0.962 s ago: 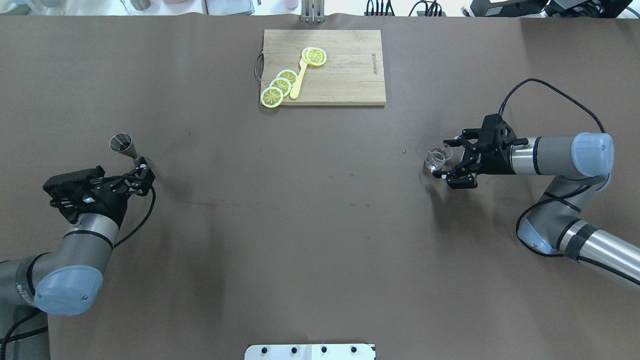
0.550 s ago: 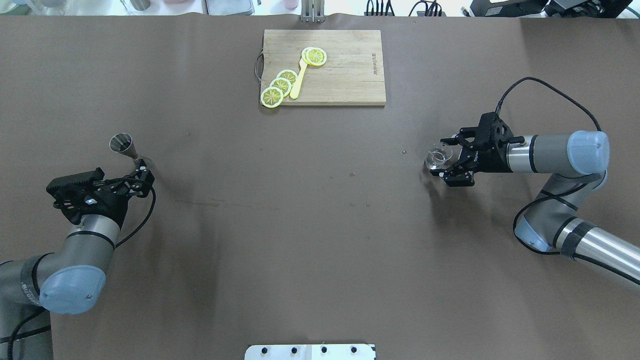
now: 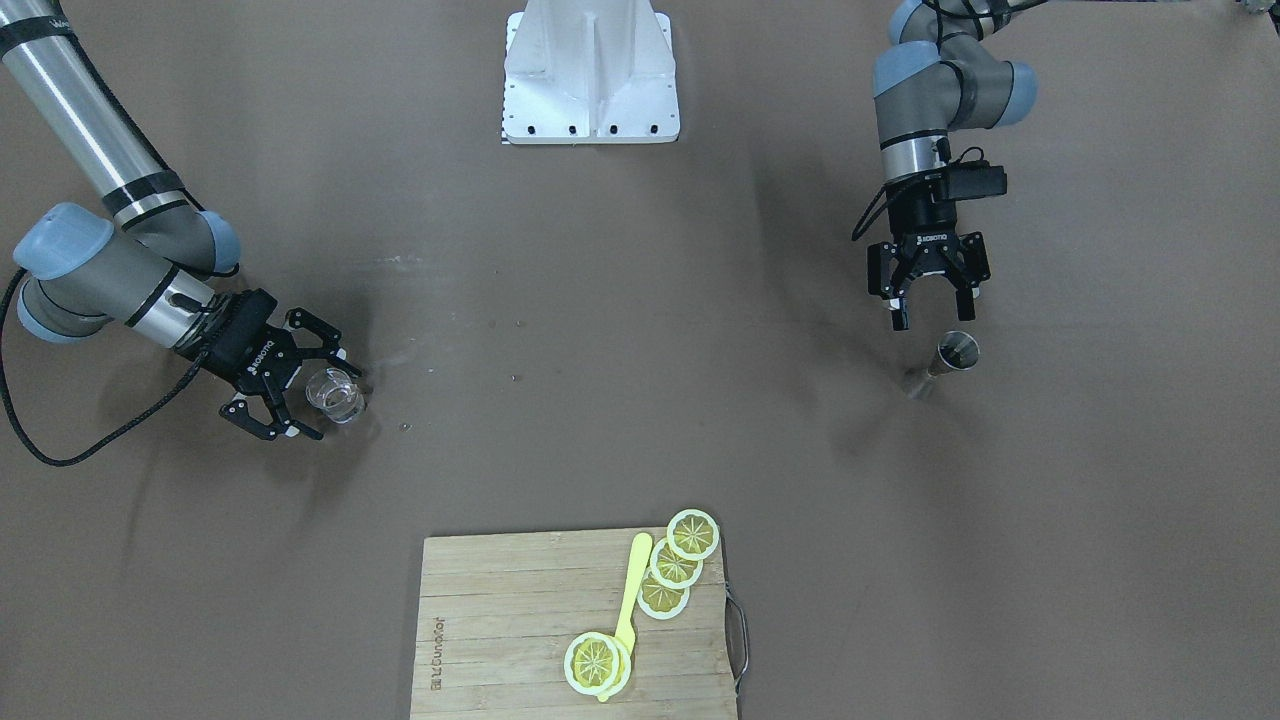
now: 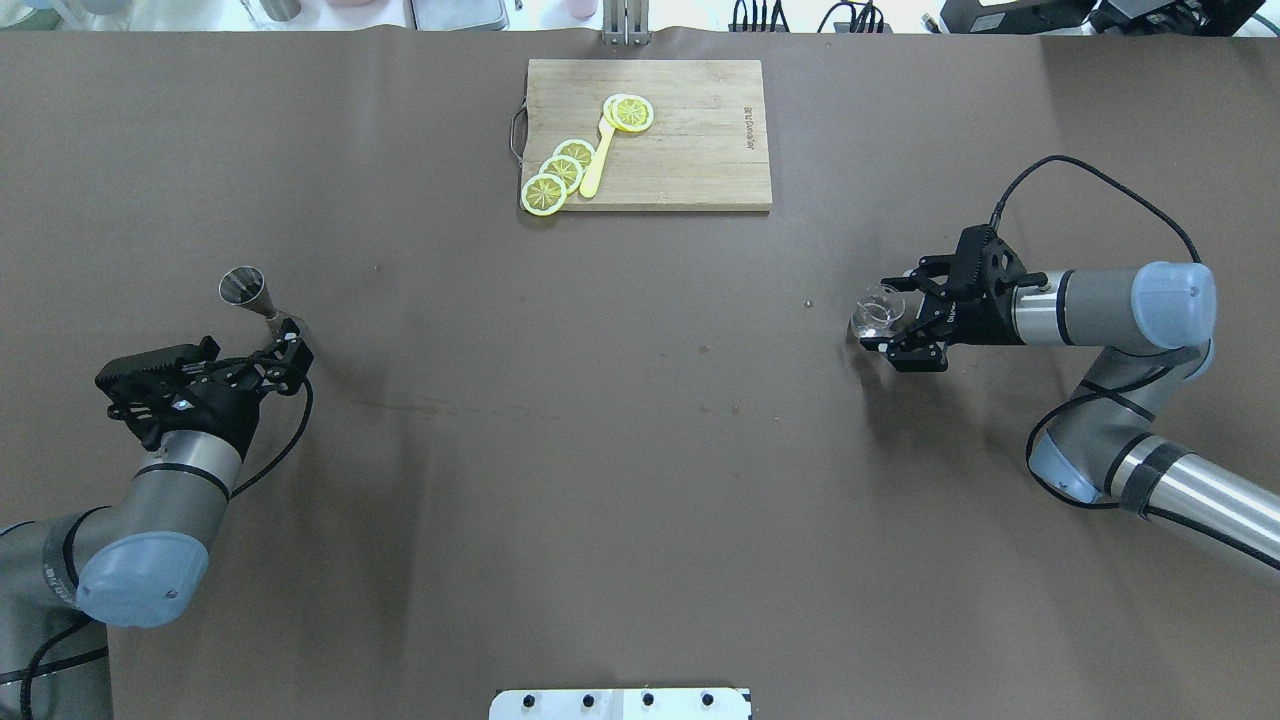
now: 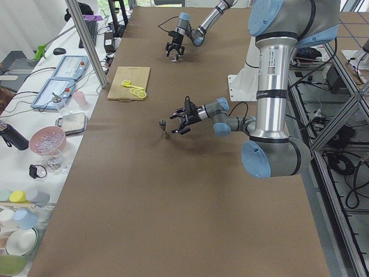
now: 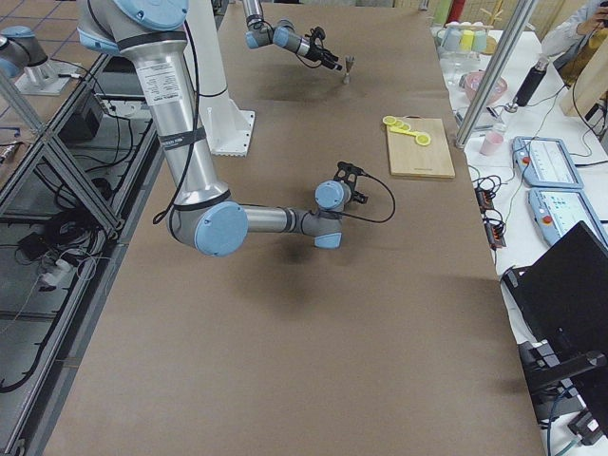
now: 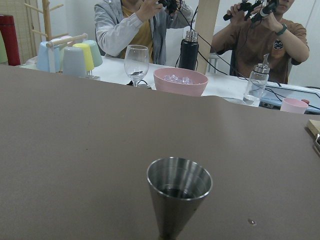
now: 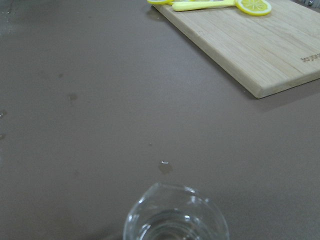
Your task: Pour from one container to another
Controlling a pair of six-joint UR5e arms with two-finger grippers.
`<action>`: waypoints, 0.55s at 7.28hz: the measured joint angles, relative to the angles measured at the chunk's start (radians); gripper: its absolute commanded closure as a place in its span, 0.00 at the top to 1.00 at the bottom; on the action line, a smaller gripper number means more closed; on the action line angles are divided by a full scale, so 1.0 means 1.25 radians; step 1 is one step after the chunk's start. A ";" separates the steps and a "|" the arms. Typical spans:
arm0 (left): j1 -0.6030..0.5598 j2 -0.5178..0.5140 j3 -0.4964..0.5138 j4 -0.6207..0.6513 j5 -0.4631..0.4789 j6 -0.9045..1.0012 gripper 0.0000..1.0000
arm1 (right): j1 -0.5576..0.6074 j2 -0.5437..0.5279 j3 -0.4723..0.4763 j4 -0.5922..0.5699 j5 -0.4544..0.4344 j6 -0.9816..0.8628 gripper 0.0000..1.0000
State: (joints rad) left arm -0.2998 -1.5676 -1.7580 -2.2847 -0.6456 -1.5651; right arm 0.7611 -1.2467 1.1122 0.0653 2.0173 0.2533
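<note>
Right arm low, wrist tilted down, reaching inward. Right gripper has its fingers spread, straddling the cup, which stands on the table; contact not discernible. Left arm bent, left gripper pointing away from the base, fingers spread. Jigger upright just ahead of it, apart. Count: one cup, one jigger, one board, at least four lemon slices, one yellow utensil.

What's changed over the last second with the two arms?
The right gripper slid a little further toward the glass cup, open around it. The left gripper shifted slightly, open just short of the jigger. Nothing was grasped; cup, jigger and cutting board stayed put.
</note>
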 measured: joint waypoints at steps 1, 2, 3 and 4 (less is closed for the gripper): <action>0.000 -0.012 0.018 -0.003 0.014 0.000 0.98 | 0.000 0.005 -0.004 0.000 -0.001 0.000 0.86; -0.001 -0.027 0.037 -0.005 0.022 0.001 0.98 | 0.000 0.008 -0.006 -0.001 -0.002 0.001 0.81; -0.003 -0.037 0.047 -0.006 0.025 0.001 0.98 | 0.000 0.009 -0.007 -0.001 -0.002 0.001 0.75; -0.004 -0.042 0.053 -0.006 0.029 0.001 0.98 | 0.000 0.009 -0.007 0.000 -0.002 0.001 0.71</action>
State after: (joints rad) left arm -0.3048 -1.6200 -1.6914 -2.2923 -0.6089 -1.5643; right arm 0.7611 -1.2353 1.1032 0.0647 2.0142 0.2546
